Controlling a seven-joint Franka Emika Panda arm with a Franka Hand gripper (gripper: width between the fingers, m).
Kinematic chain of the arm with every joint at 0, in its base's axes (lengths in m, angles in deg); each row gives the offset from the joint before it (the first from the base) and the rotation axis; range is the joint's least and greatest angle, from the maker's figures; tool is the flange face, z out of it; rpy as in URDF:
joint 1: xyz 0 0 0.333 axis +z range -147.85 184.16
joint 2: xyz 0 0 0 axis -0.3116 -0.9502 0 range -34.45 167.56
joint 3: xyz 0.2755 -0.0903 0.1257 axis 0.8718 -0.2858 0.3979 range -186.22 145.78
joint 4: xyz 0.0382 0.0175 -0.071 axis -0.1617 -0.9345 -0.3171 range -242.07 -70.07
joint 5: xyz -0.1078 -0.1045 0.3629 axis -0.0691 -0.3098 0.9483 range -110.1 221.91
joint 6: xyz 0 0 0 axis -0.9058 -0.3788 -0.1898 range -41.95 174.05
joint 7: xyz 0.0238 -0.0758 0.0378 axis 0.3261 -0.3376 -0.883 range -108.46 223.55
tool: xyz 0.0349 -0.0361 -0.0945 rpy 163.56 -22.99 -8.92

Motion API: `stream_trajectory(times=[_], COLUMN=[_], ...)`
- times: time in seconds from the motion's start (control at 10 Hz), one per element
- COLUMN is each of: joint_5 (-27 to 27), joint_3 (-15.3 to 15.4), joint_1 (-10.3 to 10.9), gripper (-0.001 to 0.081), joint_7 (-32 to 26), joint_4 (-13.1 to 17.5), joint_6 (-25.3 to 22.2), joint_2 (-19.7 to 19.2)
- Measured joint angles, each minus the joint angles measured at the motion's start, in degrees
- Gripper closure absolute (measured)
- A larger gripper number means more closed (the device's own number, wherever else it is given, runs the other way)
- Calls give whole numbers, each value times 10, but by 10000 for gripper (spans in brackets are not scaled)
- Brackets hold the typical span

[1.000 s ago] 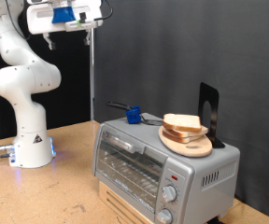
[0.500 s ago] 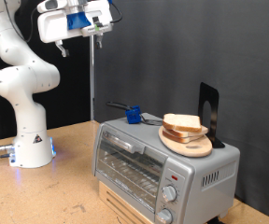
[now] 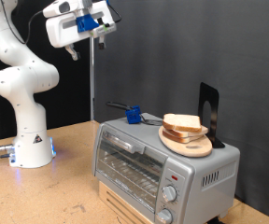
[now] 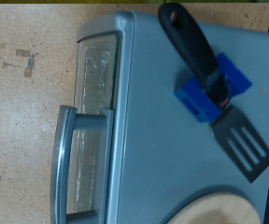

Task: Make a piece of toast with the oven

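Black backdrop. Gripper (image 3: 95, 34) high above oven (image 3: 162, 161), open. Door closed, toast (image 3: 182, 122) on plate (image 3: 186, 142). Approach step; descent needed.

A black backdrop (image 3: 191, 47) is hung behind the whole scene, filling the exterior view from 9 o'clock round to 3 o'clock. A thin grey vertical pole (image 3: 92, 79) is seen against it near 12 o'clock. The light wooden worktop (image 3: 60, 191) is spread towards 7 o'clock, evenly lit, with faint scuffs marked on it.
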Motion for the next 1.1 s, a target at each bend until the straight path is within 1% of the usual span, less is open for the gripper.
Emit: stream_trajectory(times=[0.2, 0.3, 0.5, 0.7, 0.8, 0.9, 1.0, 1.1], joint_5=[11, 16, 25, 25, 45, 79, 110, 128], joint_3=[2, -1, -12, -15, -20, -34, -50, -59], joint_1=[-2, -2, -2, -2, 3, 14, 25, 29], gripper=[124, 124, 124, 124, 124, 124, 124, 124], joint_7=[41, 47, 32, 26, 0, -43, -78, -99], joint_4=[-7, -8, -9, -9, -10, -10, -12, -17], joint_6=[38, 42, 48, 52, 56, 57, 70, 88], joint_2=[-24, -38, -61, -64, -64, -65, -68, -74])
